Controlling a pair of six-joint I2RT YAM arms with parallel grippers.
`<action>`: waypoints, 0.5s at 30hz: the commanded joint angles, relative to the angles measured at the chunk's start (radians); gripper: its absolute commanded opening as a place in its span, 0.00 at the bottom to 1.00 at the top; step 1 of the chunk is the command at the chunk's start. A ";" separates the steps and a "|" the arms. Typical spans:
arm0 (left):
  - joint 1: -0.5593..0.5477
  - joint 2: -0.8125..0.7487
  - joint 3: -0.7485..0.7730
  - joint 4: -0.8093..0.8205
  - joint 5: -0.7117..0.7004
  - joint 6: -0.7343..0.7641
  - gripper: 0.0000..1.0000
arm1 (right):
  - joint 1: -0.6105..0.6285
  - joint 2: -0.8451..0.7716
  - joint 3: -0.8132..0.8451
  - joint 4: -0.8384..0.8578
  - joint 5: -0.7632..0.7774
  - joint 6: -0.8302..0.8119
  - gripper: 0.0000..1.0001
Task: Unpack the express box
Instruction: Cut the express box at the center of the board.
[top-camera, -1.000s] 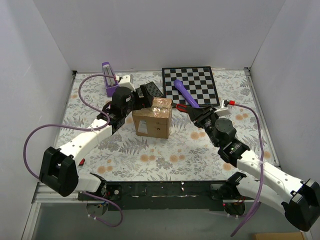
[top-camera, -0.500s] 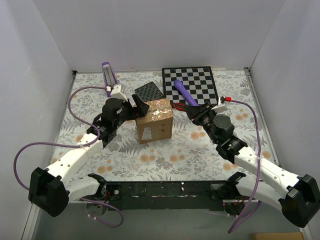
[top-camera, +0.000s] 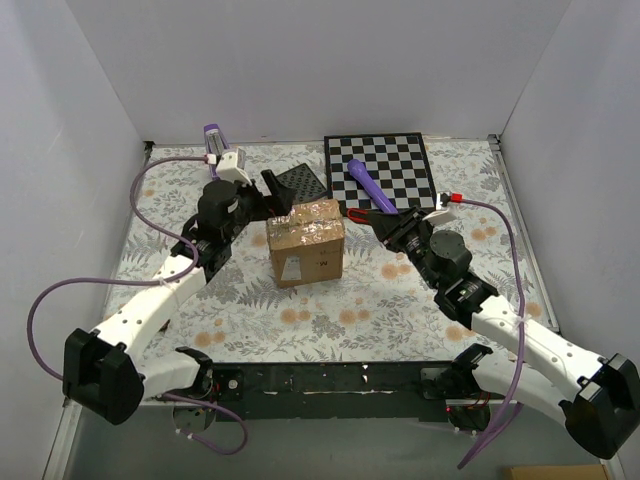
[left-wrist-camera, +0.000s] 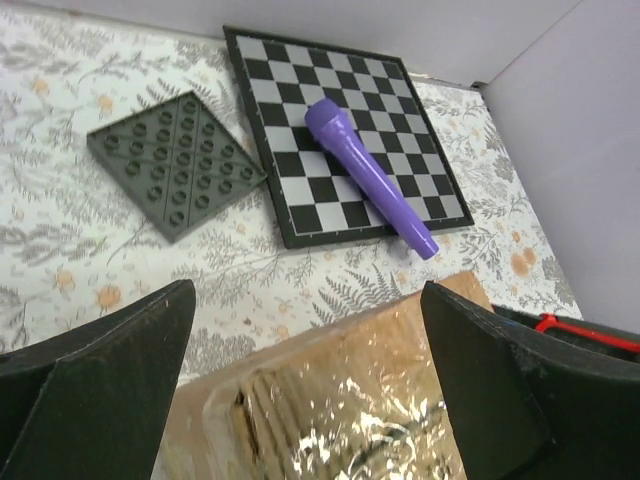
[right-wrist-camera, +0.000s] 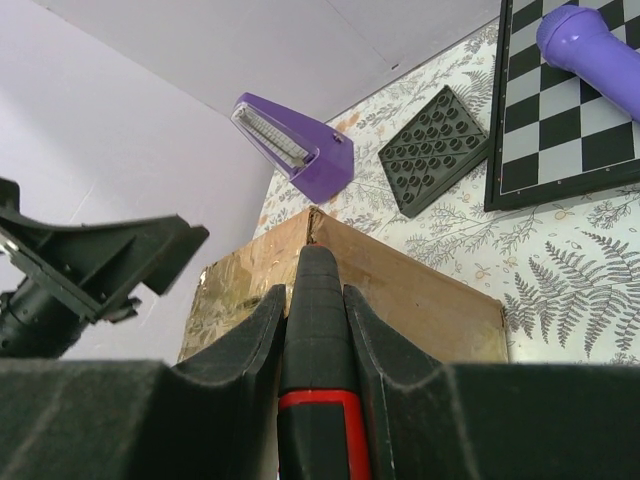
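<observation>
The express box, a brown carton with glossy tape on top and a white label on its front, stands mid-table. My left gripper hovers open just behind the box's back left edge. In the left wrist view its fingers spread wide over the taped top. My right gripper is shut on a black and red cutter that points at the box's right side. In the right wrist view the cutter is clamped in the gripper, its tip at the box's upper corner.
A chessboard with a purple cylinder on it lies back right. A dark grey studded plate lies behind the box. A purple metronome stands at the back left, partly behind my left arm. White walls enclose the table.
My left gripper has drawn back from the box's top left corner toward the rear. The box has turned slightly. My right gripper with the cutter has stayed almost still.
</observation>
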 joint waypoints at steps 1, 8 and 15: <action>0.025 0.062 0.108 0.062 0.275 0.152 0.97 | 0.004 -0.048 0.022 0.025 -0.023 -0.030 0.01; 0.042 0.286 0.289 -0.088 0.694 0.309 0.96 | 0.004 -0.071 0.014 0.008 -0.043 -0.061 0.01; 0.068 0.282 0.288 -0.030 0.682 0.258 0.95 | 0.004 -0.089 0.007 -0.002 -0.055 -0.082 0.01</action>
